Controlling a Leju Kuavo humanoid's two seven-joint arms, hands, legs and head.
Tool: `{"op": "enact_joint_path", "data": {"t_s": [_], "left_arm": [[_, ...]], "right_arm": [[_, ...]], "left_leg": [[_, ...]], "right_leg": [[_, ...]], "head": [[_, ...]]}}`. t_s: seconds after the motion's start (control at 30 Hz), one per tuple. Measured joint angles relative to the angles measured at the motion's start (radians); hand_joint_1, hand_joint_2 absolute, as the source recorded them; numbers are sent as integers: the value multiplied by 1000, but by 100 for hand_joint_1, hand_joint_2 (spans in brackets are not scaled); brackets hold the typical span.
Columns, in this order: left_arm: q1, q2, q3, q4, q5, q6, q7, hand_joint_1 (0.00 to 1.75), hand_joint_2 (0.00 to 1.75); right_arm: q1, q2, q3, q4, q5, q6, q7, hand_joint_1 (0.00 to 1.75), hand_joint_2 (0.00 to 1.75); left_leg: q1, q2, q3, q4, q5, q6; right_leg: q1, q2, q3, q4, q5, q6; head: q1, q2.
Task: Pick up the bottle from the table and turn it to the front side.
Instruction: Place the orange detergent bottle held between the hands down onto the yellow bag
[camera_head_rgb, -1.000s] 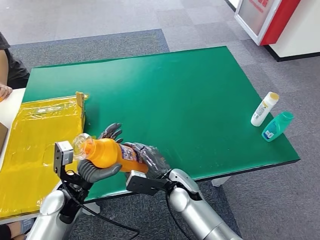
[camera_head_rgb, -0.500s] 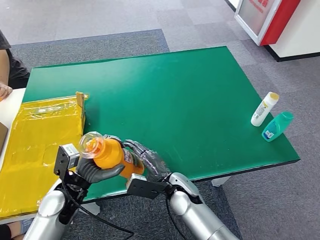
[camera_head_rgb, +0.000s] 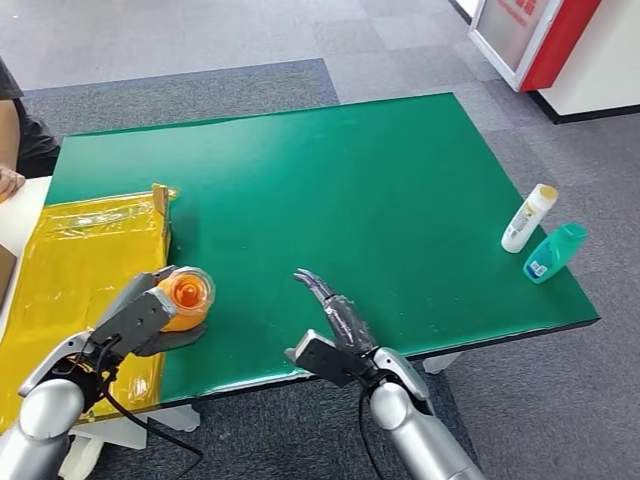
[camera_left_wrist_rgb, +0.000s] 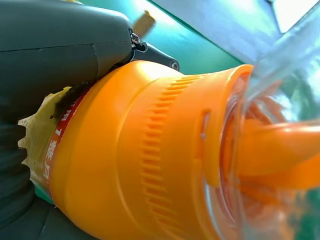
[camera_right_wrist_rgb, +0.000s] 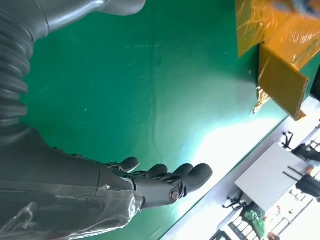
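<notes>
While the orange bottle (camera_head_rgb: 185, 297) sits in the grip of the left robot hand (camera_head_rgb: 140, 318), the record stands as follows, every place given from that bottle.

Item 1, orange bottle: off the green surface (camera_head_rgb: 362, 190), carried just above its near edge, clear cap end turned toward the head camera so that the cap shows nearly end-on. In the left wrist view the ribbed orange shoulder, the clear cap and the edge of a printed label are plain; which face of the label looks forward cannot be told.

Item 2, left robot hand: wrapped round the bottle body, thumb across one side, fingers under the other.

Item 3, right robot hand (camera_head_rgb: 336, 315): to the right of the bottle and well apart from it, holding nothing, fingers extended and a little spread above the green surface near its front edge.

Item 4, yellow bag-lined box (camera_head_rgb: 68, 270): immediately left of the bottle, its cardboard flap (camera_head_rgb: 161, 205) standing beyond it.

Item 5, white bottle (camera_head_rgb: 529, 217) and teal bottle (camera_head_rgb: 555, 250): far right of the orange bottle, standing just beside each other near the right edge of the surface.

Item 6, a person's arm (camera_head_rgb: 10, 150): far left, beyond the yellow box.

Task status, as a judgement: pick-up done, the bottle being clear of the surface and in one hand alone. The turn looks under way or near complete; confirming the front side faces out, and any setting down, remain.
</notes>
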Motion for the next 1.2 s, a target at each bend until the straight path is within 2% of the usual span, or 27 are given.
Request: {"op": "enact_joint_path", "data": {"t_s": [0.13, 0.23, 0.37, 0.77, 0.87, 1.0, 1.1, 1.2], "left_arm": [[-54, 85, -16, 1, -125, -72, 119, 175, 175], [-82, 114, -35, 26, -232, -105, 162, 175, 175], [-94, 117, -60, 84, -316, -117, 180, 175, 175], [-109, 116, -88, 149, -350, -127, 186, 175, 175], [-121, 99, -91, 195, -452, -115, 197, 175, 175], [-151, 26, -81, 340, -660, -22, 181, 175, 175], [-169, -22, -62, 418, -722, 22, 175, 175, 175], [-180, -52, -45, 463, -744, 26, 168, 175, 175]], "right_arm": [[15, 0, -42, -17, -1, 14, 0, 0, 175], [19, 0, -60, -21, 2, 27, -1, 0, 175], [18, 0, -68, -22, 4, 36, -3, 0, 175], [18, 0, -70, -21, 5, 39, -4, 0, 175], [14, 1, -70, -18, 6, 47, -4, 0, 175], [6, 12, -69, 0, 8, 59, -6, 0, 175], [6, 19, -68, 14, 10, 62, -7, 0, 175], [7, 21, -67, 26, 12, 62, -8, 0, 175]], "left_leg": [[0, 0, 0, 0, 1, -1], [0, 0, 0, 0, 1, -1], [0, 0, 0, 0, 1, -1], [0, 0, 0, 0, 0, -1], [0, 0, 0, 0, 1, -1], [0, 0, 0, 0, 1, -1], [0, 0, 0, 0, 1, -1], [0, 0, 0, 0, 1, -1]], "right_leg": [[0, 0, -1, 0, 1, -1], [0, 0, 0, 0, 1, -1], [0, 0, 0, 0, 1, -1], [0, 0, 0, 0, 1, -1], [0, 0, 0, 0, 1, -1], [0, 0, 0, 0, 1, 0], [0, 0, 0, 0, 1, 0], [-1, 0, 0, 0, 2, 0]], "head": [[0, 0], [0, 0], [0, 0], [0, 0], [0, 0], [0, 0], [0, 0], [0, 0]]}}
